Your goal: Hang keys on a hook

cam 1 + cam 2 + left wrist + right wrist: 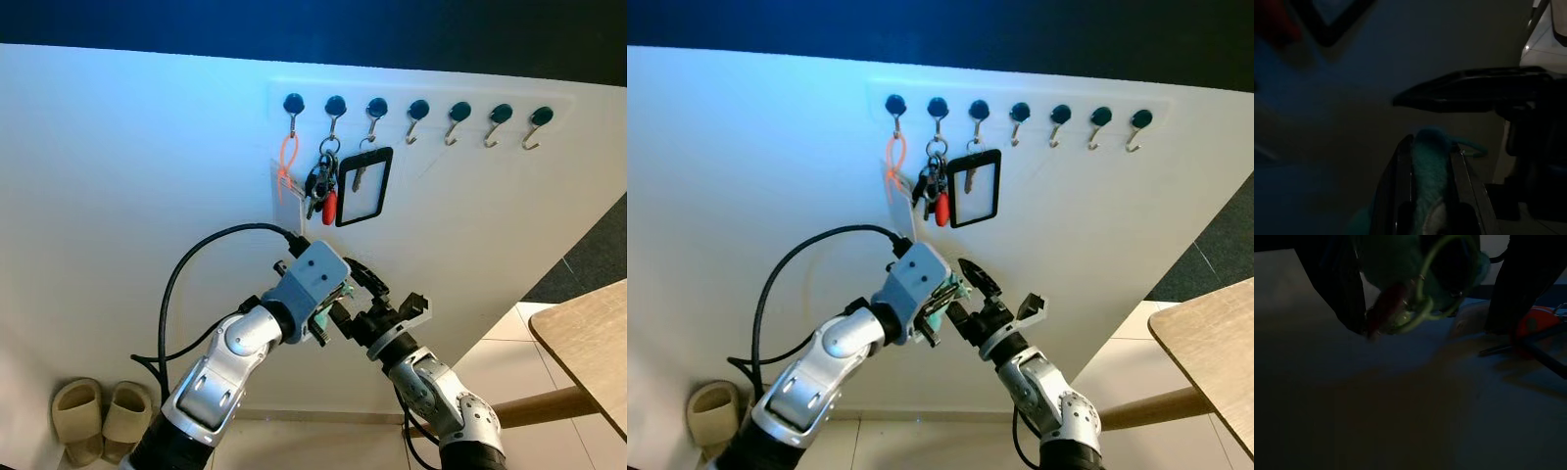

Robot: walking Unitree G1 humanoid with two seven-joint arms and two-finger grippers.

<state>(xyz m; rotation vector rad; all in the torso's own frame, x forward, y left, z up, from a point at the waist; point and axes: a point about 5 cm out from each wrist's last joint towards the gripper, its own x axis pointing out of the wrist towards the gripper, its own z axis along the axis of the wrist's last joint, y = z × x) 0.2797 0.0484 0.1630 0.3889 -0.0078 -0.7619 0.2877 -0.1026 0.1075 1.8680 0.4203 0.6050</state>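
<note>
Low in the centre of the head views, the two arms are meeting just in front of the white wall. The left gripper (pixel 326 318) is holding its jaws clamped on a teal fuzzy keyring (pixel 1430 171), evidently the keys to be hung; in the left wrist view the soft teal piece is sitting squeezed between the two fingers. The right gripper (pixel 387 294) is standing with its jaws apart right beside it, one finger reaching across toward the teal bundle, probably to take it over or steady it for the lift. Along the top of the frame a row of hooks (pixel 416 122) is running across the wall. The three at the left are already carrying an orange loop (pixel 286 162), a key bunch with a red tag (pixel 321 186) and a black-framed card holder (pixel 364 186), so the bare hooks to the right look like the likely target. Tan slippers (pixel 98 416) are lying on the floor at lower left, and a wooden worktop (pixel 588 343) is showing at the right edge.
</note>
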